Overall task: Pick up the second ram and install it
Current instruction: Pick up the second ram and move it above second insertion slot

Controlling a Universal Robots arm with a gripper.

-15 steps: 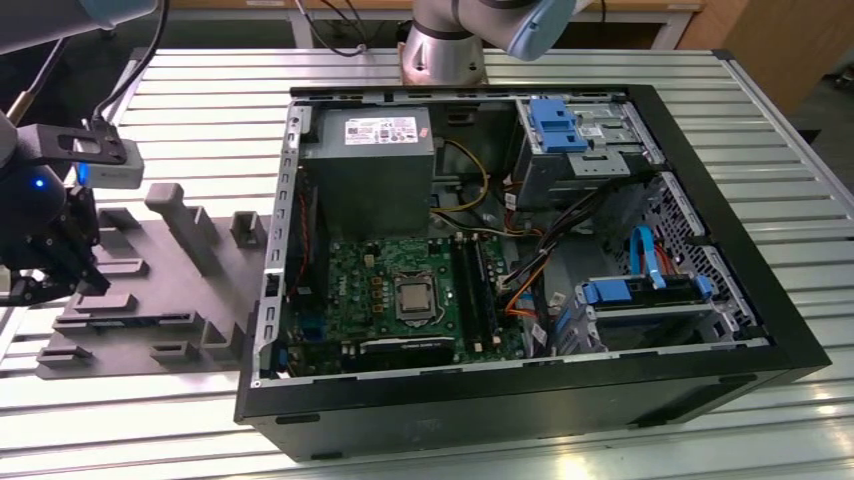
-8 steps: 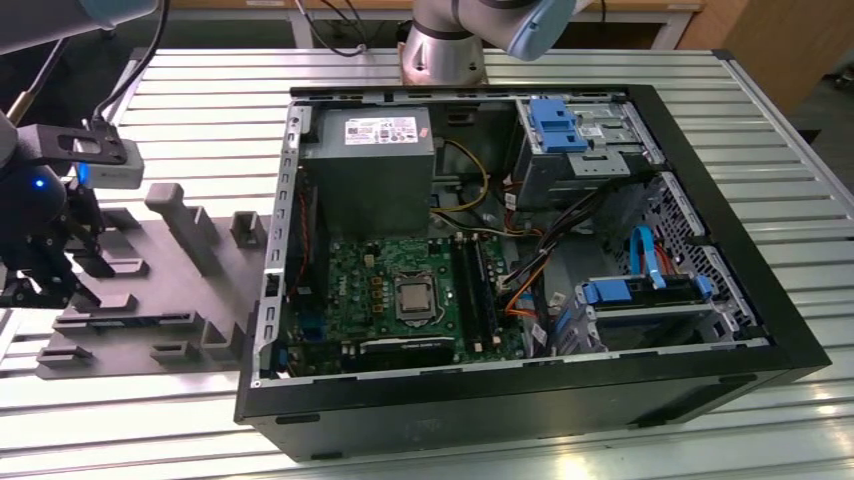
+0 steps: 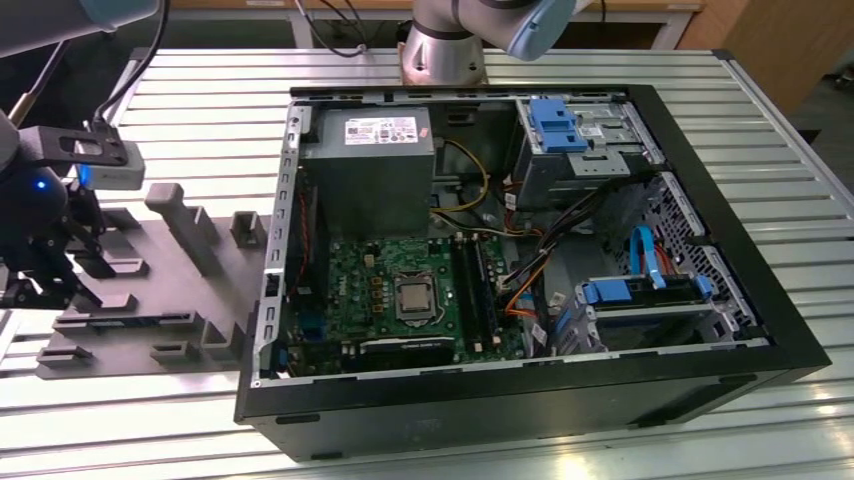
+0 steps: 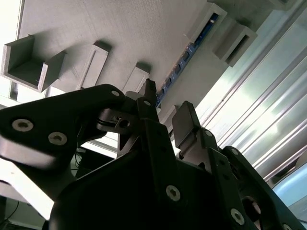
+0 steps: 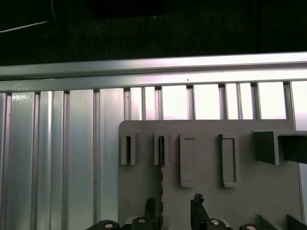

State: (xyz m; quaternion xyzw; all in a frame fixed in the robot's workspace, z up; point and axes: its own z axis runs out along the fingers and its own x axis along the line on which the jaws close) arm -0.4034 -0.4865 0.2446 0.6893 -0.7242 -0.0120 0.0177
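The second ram [image 4: 188,51] is a thin blue stick standing on edge in a slot of the grey holder plate [image 4: 120,33]; in the first wrist view it is a dark thin line [image 5: 161,152]. My gripper [image 4: 167,103] hangs just over that plate, at the exterior view's far left [image 3: 34,288]. It is open, with the two black fingertips [image 5: 197,201] apart on either side of the ram's near end. The stick lies closer to one finger [image 4: 149,93] than the other. Nothing is held.
The open black computer case [image 3: 747,330] lies at the exterior view's right, holding a green motherboard [image 3: 360,275], long black memory slots [image 3: 474,290], a grey power-supply box [image 3: 371,165] and blue drive brackets [image 3: 554,122]. The slatted metal table [image 3: 134,400] carries the holder plate's raised blocks [image 3: 180,215].
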